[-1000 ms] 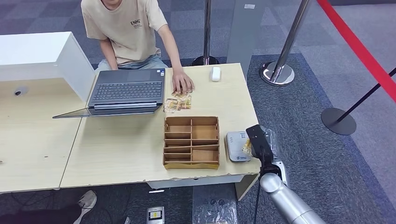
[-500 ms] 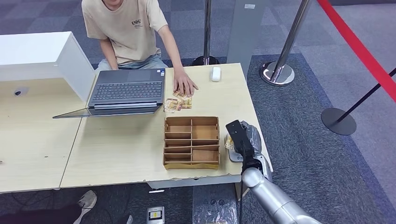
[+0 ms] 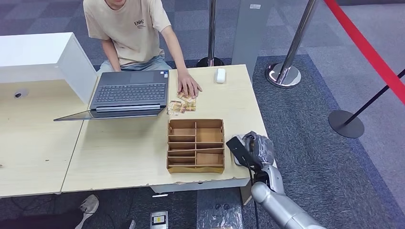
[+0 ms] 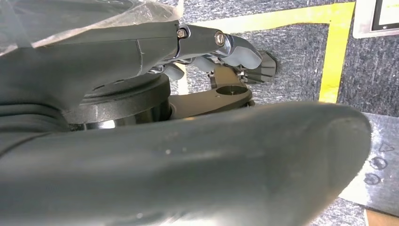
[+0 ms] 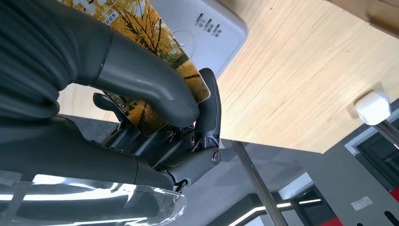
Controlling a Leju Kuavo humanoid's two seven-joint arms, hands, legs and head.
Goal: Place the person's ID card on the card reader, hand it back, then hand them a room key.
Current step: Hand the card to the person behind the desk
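Note:
My right hand (image 3: 251, 149) hovers at the table's near right corner, over the grey card reader (image 5: 207, 23). It pinches a card (image 5: 157, 44) printed with yellow autumn trees between the thumb and the dark fingers (image 5: 209, 108); the card sits close above the reader, and I cannot tell whether they touch. In the head view the hand hides most of the reader. Several similar yellow cards (image 3: 182, 106) lie by the person's hand (image 3: 187, 87) at the far side. My left hand (image 4: 221, 52) hangs over the carpet, holding nothing.
A wooden divided tray (image 3: 196, 145) stands just left of my right hand. A laptop (image 3: 126, 93) and a white mouse (image 3: 220, 75) lie further back. The person (image 3: 129, 28) sits behind the table. Stanchions (image 3: 285, 71) with a red belt stand to the right.
My right hand has swung left with the card, from the table's right edge to above the reader. The person's hand has barely shifted.

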